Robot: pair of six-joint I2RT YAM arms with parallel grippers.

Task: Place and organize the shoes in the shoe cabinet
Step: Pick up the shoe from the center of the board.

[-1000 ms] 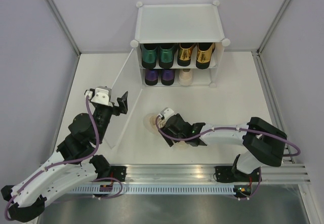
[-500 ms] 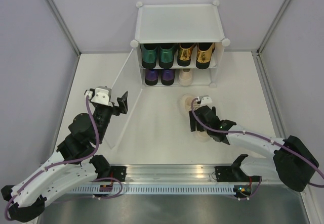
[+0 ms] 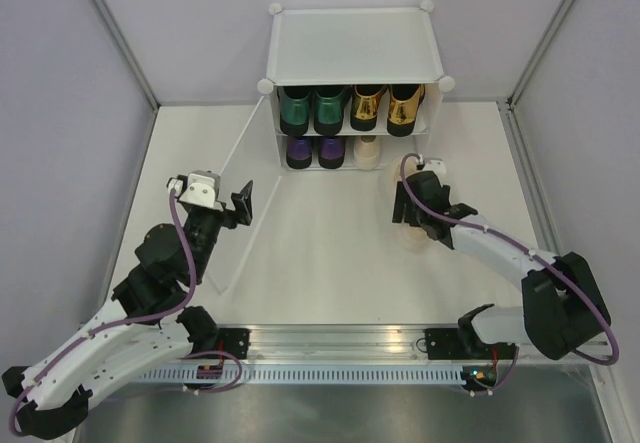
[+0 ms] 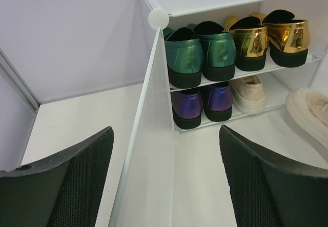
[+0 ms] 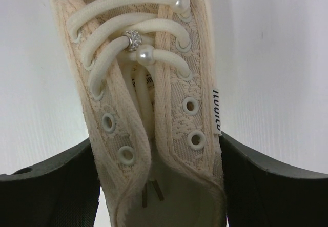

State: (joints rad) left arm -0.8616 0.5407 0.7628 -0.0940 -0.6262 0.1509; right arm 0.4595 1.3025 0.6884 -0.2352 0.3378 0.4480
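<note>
The white shoe cabinet stands at the back. Green loafers and gold loafers fill its top shelf. Purple shoes and one beige sneaker sit on the bottom shelf. My right gripper is shut on the second beige sneaker, just in front of the cabinet's lower right bay. In the right wrist view the fingers clamp the sneaker at its sides near the heel. My left gripper is open and empty beside the open door panel.
In the left wrist view the door panel stands edge-on between my open fingers. The held sneaker shows at the right, with the shelved sneaker behind it. Grey walls close in both sides.
My right arm has carried the beige sneaker from the middle of the floor to the right and back toward the cabinet's lower right bay. The left arm has not moved.
</note>
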